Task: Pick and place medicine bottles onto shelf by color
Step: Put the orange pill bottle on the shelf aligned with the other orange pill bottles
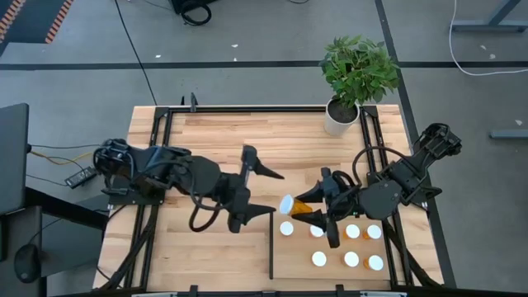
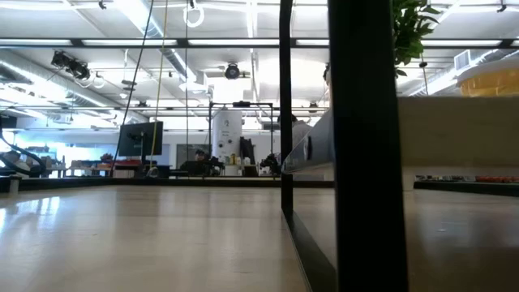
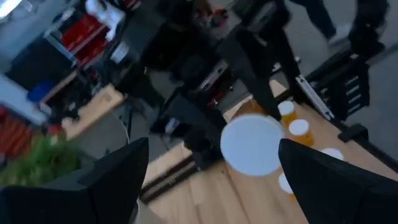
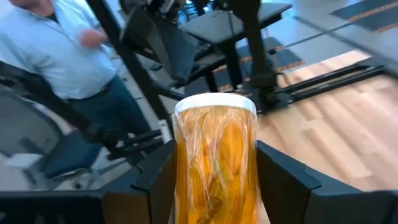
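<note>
My right gripper is shut on an orange medicine bottle with a white cap, above the left edge of the shelf. The cap points toward the table's left. My left gripper stands open just left of that cap, its fingers apart on either side and touching nothing. In the left wrist view the cap faces the open gripper. Several more white-capped bottles stand upright on the shelf in two rows, on their bases. The shelf's thin black strip runs along its left side. My right gripper pinches the orange body of the bottle between its two fingers, one on each side. The fingers come nearly level from the table's right and lie along the bottle. The bottle is lifted clear of the shelf, lying about level, cap away from the gripper.
A white plant pot with a green plant stands at the table's far right corner. Black frame rails run along both sides of the table. A person in a light blue shirt stands beyond the table.
</note>
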Robot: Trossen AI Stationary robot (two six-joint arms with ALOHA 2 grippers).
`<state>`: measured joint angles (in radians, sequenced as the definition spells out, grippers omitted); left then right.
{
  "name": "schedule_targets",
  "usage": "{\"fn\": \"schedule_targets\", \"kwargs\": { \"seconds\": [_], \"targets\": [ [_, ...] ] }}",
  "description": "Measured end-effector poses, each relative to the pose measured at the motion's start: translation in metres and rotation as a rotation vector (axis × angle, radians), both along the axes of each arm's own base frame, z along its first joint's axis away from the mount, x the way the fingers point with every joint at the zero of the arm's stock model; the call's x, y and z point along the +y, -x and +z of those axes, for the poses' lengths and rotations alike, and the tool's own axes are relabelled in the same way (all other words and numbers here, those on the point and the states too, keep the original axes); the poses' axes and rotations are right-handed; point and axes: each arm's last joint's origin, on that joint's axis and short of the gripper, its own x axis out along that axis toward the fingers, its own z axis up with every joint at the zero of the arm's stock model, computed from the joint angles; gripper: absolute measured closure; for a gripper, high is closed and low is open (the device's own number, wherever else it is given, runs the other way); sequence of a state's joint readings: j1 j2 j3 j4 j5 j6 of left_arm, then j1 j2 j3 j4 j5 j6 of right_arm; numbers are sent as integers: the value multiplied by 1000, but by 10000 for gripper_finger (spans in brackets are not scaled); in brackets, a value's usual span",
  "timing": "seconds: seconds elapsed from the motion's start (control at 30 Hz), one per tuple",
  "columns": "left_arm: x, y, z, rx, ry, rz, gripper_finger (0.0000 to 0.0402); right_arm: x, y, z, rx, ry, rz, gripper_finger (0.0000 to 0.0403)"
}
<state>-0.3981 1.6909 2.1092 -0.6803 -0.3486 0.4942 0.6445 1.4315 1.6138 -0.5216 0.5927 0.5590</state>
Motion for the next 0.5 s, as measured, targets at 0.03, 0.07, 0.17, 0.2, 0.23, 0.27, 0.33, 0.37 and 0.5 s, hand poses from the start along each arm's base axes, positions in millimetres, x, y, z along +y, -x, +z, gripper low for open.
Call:
{"fn": "schedule_targets", "kwargs": {
  "seconds": [0.03, 0.07, 0.17, 0.2, 0.23, 0.27, 0.33, 0.37, 0.5],
  "targets": [
    [-1, -2, 0, -1, -19, -18, 38, 1, 0, 1, -3, -19, 15, 203],
    [-3, -5, -1, 4, -38, -36, 38, 1, 0, 1, -2, -34, 27, 203],
    [-7, -11, -5, 20, -64, -83, 38, 2, 0, 2, -6, -62, 61, 203],
    [-8, -12, -6, 23, -63, -93, 38, 3, 0, 2, -7, -68, 64, 203],
    [-8, -12, -7, 30, -63, -102, 38, 3, 0, 2, -6, -74, 64, 203],
    [-9, -13, -8, 31, -61, -111, 38, 3, 0, 2, -4, -78, 64, 203],
    [-10, -12, -8, 32, -72, -118, 38, 3, -1, 2, -4, -82, 70, 203],
    [-10, -12, -9, 37, -81, -121, 38, 3, -1, 3, -10, -88, 75, 203],
    [-11, -13, -12, 57, -86, -144, 38, 1, -3, 6, -37, -106, 72, 203]
  ]
}}
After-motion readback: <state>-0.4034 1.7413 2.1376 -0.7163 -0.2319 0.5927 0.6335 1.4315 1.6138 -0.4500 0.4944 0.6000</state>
